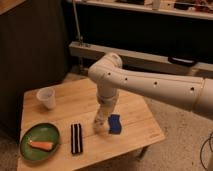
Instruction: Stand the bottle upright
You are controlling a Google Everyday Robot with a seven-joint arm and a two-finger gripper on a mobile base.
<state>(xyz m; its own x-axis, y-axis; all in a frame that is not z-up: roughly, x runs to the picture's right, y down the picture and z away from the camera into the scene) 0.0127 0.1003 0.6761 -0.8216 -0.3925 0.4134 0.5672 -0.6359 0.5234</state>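
Bottle: I see the bottle (98, 125) above the table (135, 125), held in my gripper (101, 120), just left of the blue block (114, 124).
Lean: I can't tell.
Gripper: closed on the bottle.

Single view only. Looks down from above and in front of the wooden table (137, 117), angled obliquely so the tabletop runs from lower left toward right. Set well back: whole tabletop inside the picture, plus floor and dark shelving (150, 52) behind. Arm (150, 85) enters from the right edge, crossing mid-picture. Gripper (99, 122) well above table centre, possibly partly masked by the wrist. Green plate (40, 135) near lower left corner.
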